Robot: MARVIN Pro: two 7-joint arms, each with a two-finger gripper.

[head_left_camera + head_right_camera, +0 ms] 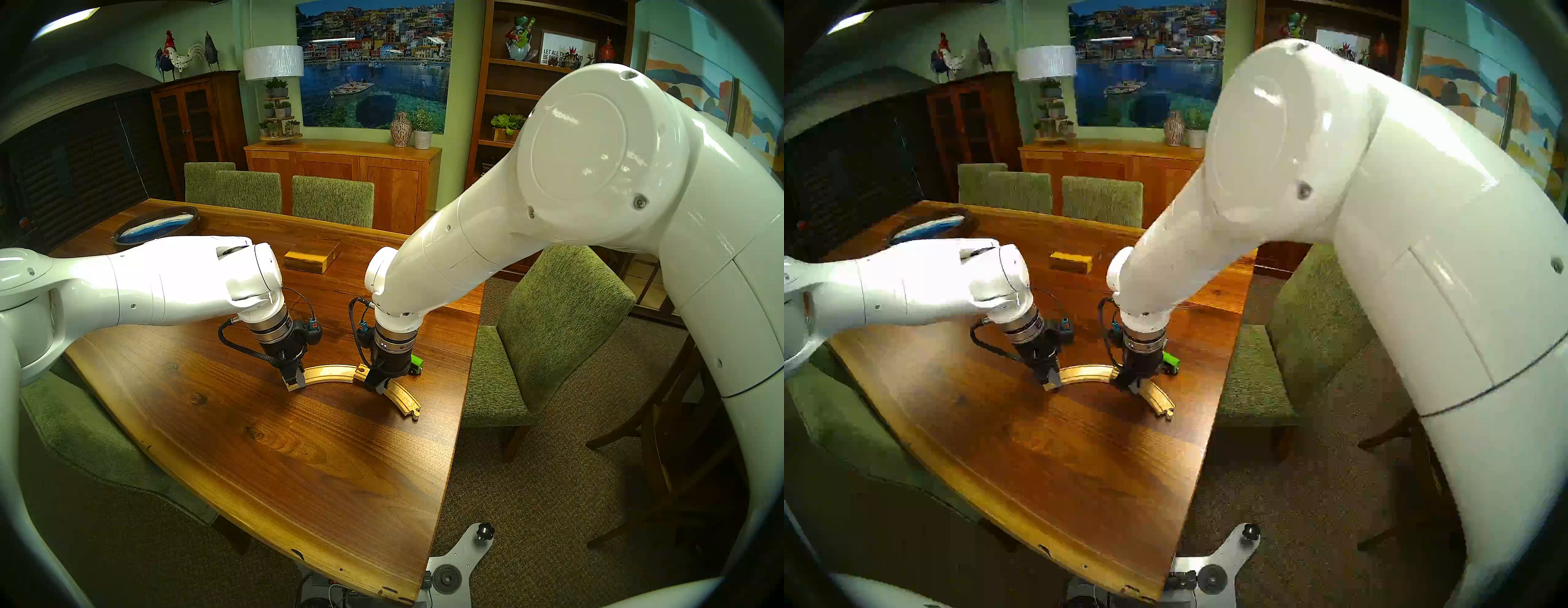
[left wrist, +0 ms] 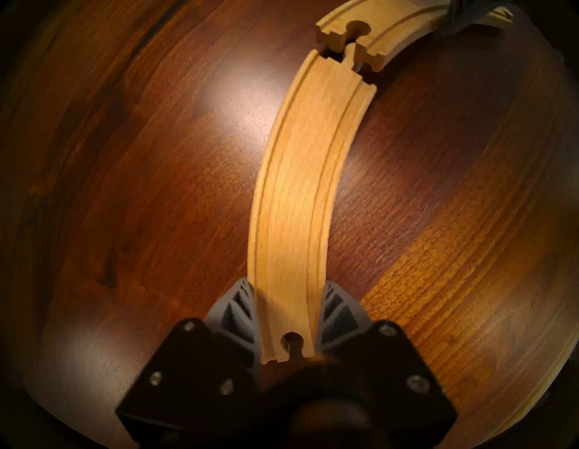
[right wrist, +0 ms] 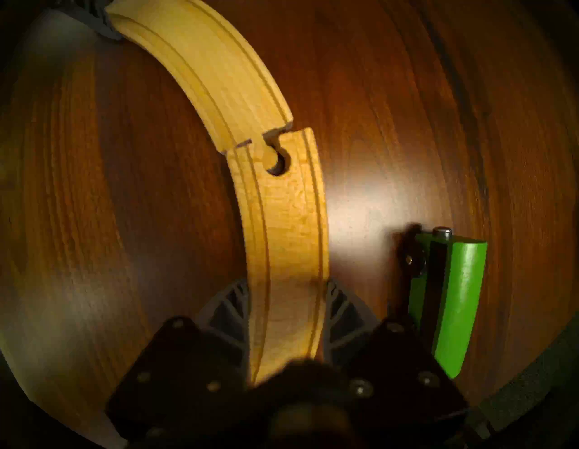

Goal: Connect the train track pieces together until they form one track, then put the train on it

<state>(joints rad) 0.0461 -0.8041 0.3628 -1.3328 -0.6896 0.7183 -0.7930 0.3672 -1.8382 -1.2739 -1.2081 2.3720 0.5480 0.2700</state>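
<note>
Presently both grippers, left gripper (image 2: 286, 316) and right gripper (image 3: 288, 313), clamp their curved pale wooden track pieces (image 2: 300, 188) (image 3: 282, 235); peg sits skewed within socket, joint gapped.

Glossy dark wood table (image 1: 263, 446); pale matt wooden track pieces (image 2: 297, 194).

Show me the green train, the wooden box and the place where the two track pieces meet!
green train (image 3: 454, 301): right wrist view, its green side.
wooden box (image 1: 312, 258): head left view, its top.
track joint (image 3: 272, 155): right wrist view, the peg in the socket.
</note>
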